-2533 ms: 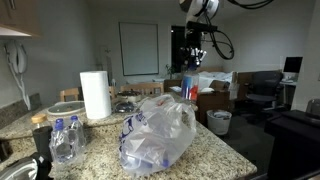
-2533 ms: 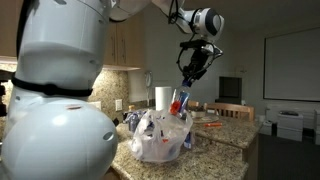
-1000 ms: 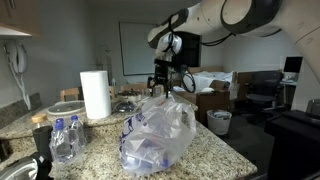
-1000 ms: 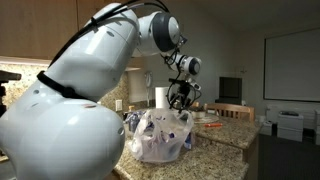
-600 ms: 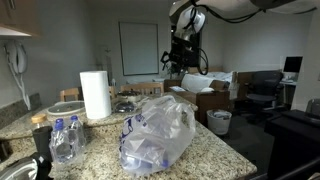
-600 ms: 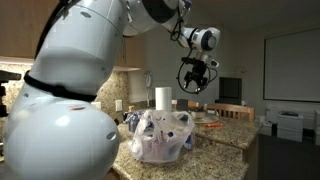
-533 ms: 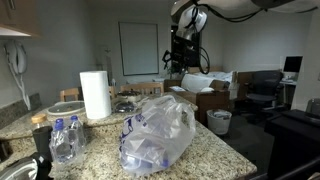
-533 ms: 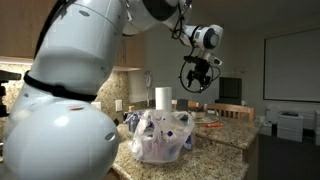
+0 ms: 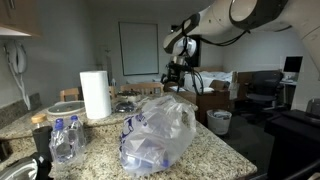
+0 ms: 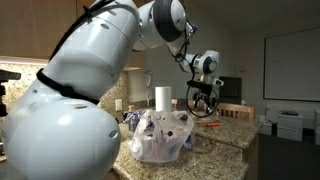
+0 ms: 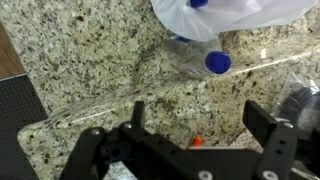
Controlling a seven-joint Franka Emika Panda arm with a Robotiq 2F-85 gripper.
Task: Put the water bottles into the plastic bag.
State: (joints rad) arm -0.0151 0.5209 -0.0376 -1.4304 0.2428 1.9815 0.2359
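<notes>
Water bottles (image 9: 64, 138): a cluster stands upright at one end of the counter (image 9: 225, 150), well apart from the plastic bag (image 9: 155, 130). In the wrist view a further bottle (image 11: 200, 60) stands upright at the bag's edge, and you cannot tell whether it is inside. The crumpled bag sits mid-counter in both exterior views. Your gripper (image 10: 205, 102) hangs above the counter just beyond the bag. Its fingers (image 11: 266, 126) are spread fully apart with nothing between them. A paper towel roll (image 9: 95, 95) stands upright behind the bottles.
</notes>
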